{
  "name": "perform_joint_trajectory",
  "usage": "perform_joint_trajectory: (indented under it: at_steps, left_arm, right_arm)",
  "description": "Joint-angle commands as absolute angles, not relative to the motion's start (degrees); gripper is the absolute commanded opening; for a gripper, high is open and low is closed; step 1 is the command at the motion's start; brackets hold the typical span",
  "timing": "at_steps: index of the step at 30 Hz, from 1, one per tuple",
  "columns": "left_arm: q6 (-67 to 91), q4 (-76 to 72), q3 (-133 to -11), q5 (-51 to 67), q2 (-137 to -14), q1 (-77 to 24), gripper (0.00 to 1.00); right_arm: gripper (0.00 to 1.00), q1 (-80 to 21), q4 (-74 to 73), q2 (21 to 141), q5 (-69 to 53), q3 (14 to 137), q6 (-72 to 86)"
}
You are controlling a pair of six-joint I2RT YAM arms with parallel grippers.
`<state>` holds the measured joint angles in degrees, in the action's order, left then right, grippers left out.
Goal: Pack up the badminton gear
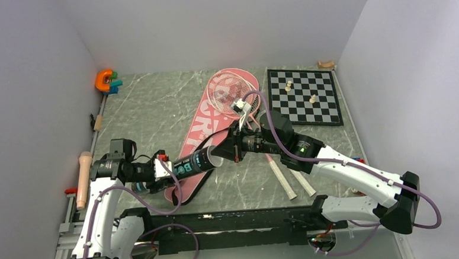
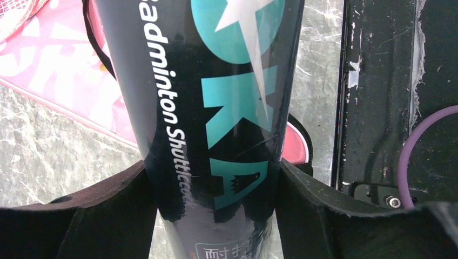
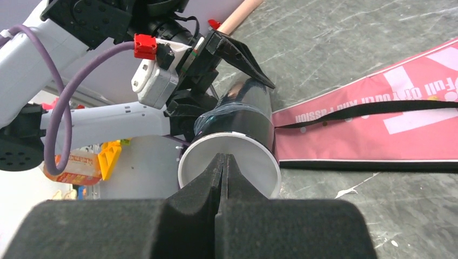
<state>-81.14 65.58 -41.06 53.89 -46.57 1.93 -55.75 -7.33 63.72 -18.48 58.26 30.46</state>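
My left gripper (image 1: 160,169) is shut on the long black tube (image 1: 190,163) and holds it above the table, its open end toward the right arm. The left wrist view shows the tube (image 2: 216,97) wedged between both fingers (image 2: 108,216). My right gripper (image 3: 222,159) is shut with nothing between its jaws. Its tips sit at the tube's white mouth (image 3: 254,167); the pale inside shows around them. The pink "SPORT" bag (image 1: 200,128) lies flat under the tube. Two pink-and-white rackets lie with heads (image 1: 231,86) on the bag's far end and handles (image 1: 284,183) toward the near edge.
A black-and-white chessboard (image 1: 305,96) with pale pieces lies at the back right. An orange and teal toy (image 1: 107,81) sits in the back left corner. A pale wooden rod (image 1: 84,180) lies along the left wall. The bag's black strap (image 3: 367,110) trails across it.
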Motion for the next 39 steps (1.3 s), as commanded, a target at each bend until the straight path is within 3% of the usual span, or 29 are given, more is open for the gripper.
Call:
perform_joint_trajectory:
  at_steps: [1, 11, 17, 24, 28, 32, 35, 39]
  left_arm:
    - [-80.08, 62.52, -42.51, 64.74, -45.22, 0.88, 0.14]
    - [-74.66, 60.37, -44.93, 67.85, -45.7, 0.88, 0.13]
    - [-59.58, 51.77, -47.48, 72.69, -46.82, 0.97, 0.09]
    - [-49.36, 46.21, -49.2, 75.8, -47.63, 1.0, 0.09]
    - [-40.35, 40.09, -49.45, 67.82, -48.34, 1.08, 0.11]
    - [-40.54, 40.94, -52.39, 56.09, -52.31, 1.1, 0.12]
    - [-37.18, 37.17, -53.39, 44.12, -56.74, 1.55, 0.12]
    - [-32.7, 34.6, -57.08, 31.18, -66.33, 3.4, 0.15]
  right_arm:
    - [0.0, -56.88, -9.41, 64.47, -16.99, 57.83, 29.81]
    - [0.0, -59.1, -3.94, 68.66, -17.93, 52.8, 32.63]
    - [0.0, -58.89, -3.17, 68.04, -17.18, 52.11, 32.43]
    - [0.07, -57.85, 1.73, 67.69, -16.86, 49.69, 35.0]
    - [0.29, -53.36, -0.62, 64.68, -15.1, 50.62, 35.29]
    - [0.66, -42.74, -8.29, 58.26, -9.58, 53.67, 34.67]
    - [0.78, -37.33, -12.98, 55.71, -6.0, 56.99, 33.13]
    - [0.85, -33.84, -18.56, 56.45, -4.7, 59.7, 31.79]
